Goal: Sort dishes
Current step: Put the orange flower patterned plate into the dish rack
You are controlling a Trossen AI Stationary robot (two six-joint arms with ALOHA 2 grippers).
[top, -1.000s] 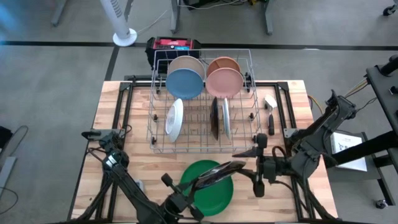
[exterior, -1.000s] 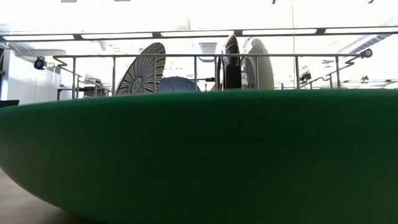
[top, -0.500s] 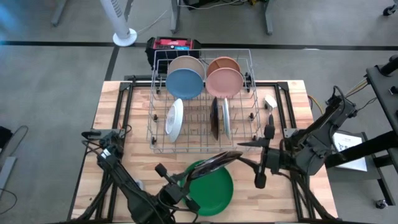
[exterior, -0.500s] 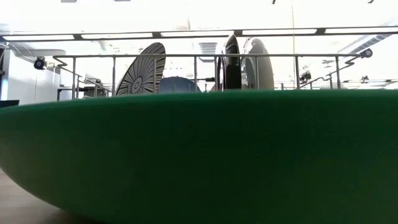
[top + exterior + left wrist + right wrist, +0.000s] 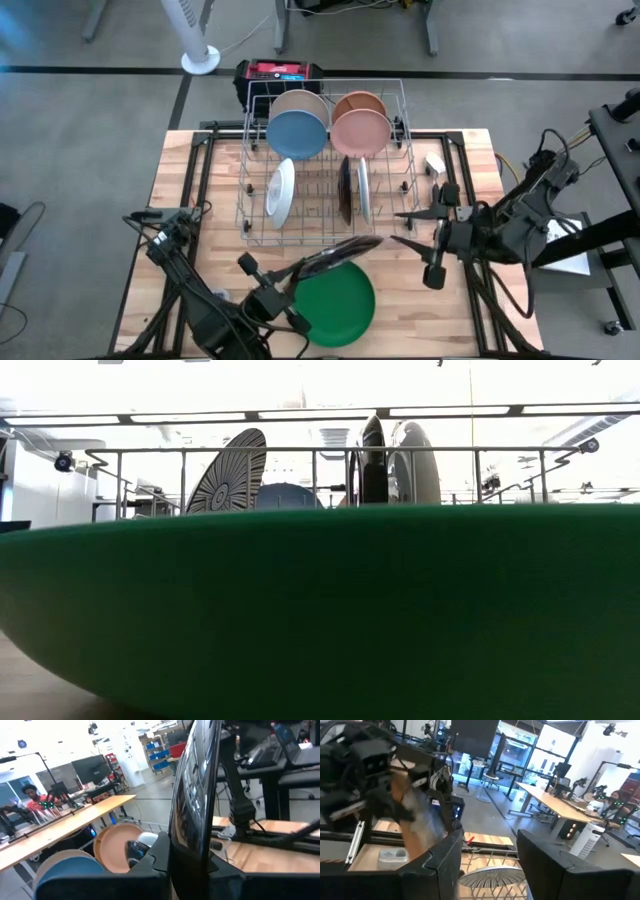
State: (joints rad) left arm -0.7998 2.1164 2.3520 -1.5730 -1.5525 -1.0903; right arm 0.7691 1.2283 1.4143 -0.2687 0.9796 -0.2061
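Glossy dark brown round plate (image 5: 338, 254), shiny enough to mirror the room in the left wrist view, is pinched by its rim in the left fingers (image 5: 292, 272) and held tilted above the table's near edge, between the silver wire rack (image 5: 325, 232) and the large green round plate (image 5: 335, 306). That smooth matte green plate lies flat on the pale wooden plank table (image 5: 200, 210) near the middle of its near edge.

Inside the rack, dishes stand on edge: a matte blue round plate (image 5: 296, 135) and a tan one (image 5: 300, 101) behind it toward the far-left corner, a pink plate (image 5: 360, 132) with a terracotta-tan plate (image 5: 359, 101) behind it toward the far-right corner. Nearer the front stand a black-and-white striped plate (image 5: 281, 192), with fine lines radiating from its centre, a second dark plate (image 5: 346, 189) and a white plate (image 5: 364, 189).

The right fingers (image 5: 417, 228) hover spread apart and empty over the table's right side, just beside the rack's near-right corner.

No writing can be read on the dishes.
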